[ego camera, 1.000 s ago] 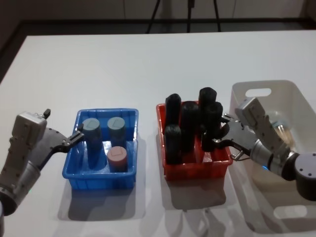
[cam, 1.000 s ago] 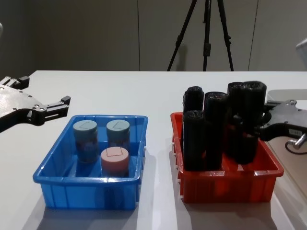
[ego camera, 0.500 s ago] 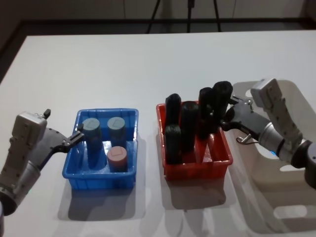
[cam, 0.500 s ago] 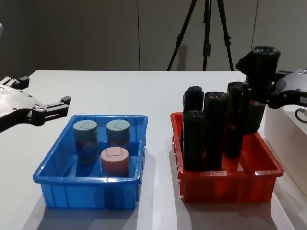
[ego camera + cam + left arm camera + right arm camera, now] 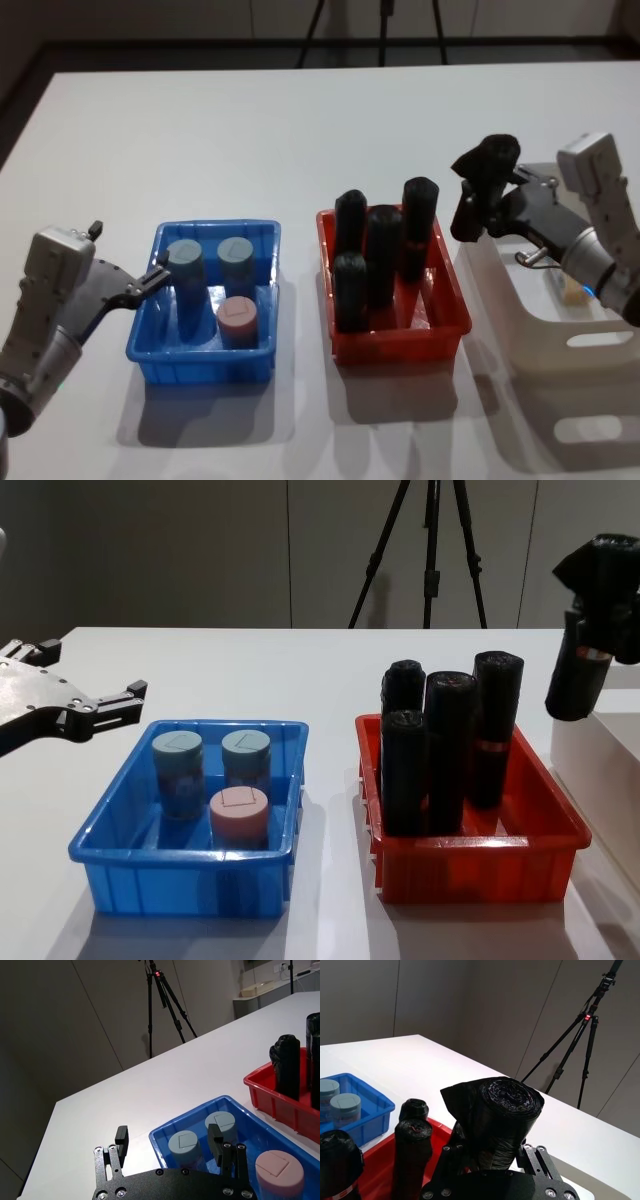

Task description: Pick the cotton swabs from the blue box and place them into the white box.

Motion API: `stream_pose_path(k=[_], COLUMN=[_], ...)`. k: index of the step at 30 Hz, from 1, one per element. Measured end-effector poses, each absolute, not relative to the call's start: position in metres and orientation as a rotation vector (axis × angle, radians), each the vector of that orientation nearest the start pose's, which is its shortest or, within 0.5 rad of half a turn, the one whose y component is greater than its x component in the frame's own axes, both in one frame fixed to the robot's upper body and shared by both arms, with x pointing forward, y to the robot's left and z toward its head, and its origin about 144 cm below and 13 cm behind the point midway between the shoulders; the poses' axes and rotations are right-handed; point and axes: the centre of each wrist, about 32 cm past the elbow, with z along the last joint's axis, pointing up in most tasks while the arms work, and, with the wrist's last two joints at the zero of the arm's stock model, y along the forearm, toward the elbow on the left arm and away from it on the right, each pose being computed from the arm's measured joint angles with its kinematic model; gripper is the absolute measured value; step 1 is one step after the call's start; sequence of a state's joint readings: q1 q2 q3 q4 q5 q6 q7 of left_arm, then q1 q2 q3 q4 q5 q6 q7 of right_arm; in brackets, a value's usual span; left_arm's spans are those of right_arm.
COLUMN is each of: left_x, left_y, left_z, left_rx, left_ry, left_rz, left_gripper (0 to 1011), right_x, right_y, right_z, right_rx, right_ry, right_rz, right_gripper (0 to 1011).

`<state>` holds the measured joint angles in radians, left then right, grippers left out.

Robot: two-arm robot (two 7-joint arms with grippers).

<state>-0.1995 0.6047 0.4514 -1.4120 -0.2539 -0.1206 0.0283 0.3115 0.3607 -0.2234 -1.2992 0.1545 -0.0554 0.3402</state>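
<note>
Right pincer (image 5: 470,205) lifts black roll (image 5: 480,185).

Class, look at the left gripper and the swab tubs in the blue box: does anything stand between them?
Nothing visible does. The left gripper hovers open at the blue box's left rim, right beside the nearest grey-lidded tub. Between the tubs and the white box stands the red bin of black rolls.

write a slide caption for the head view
Right gripper carries a black roll toward the white box; three cotton swabs remain in the blue box.
</note>
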Motion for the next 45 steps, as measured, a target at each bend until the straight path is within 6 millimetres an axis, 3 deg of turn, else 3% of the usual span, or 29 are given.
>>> stream_pose_path(k=[25,45], left_x=[0.489,0.489], left_y=[0.310,0.310], left_z=[1.140,1.140], left_rx=[0.304,0.304], left_ry=[-0.285,-0.285], left_rz=[1.248,1.248], left_gripper=[1001,1001], right_x=[0.546,0.563], right_y=[-0.325,-0.324], right_z=[1.173,1.142], right_rx=[-0.181,-0.286], right_ry=[-0.202,-0.142], right_rz=[-1.269,-1.334], right_gripper=[491,491])
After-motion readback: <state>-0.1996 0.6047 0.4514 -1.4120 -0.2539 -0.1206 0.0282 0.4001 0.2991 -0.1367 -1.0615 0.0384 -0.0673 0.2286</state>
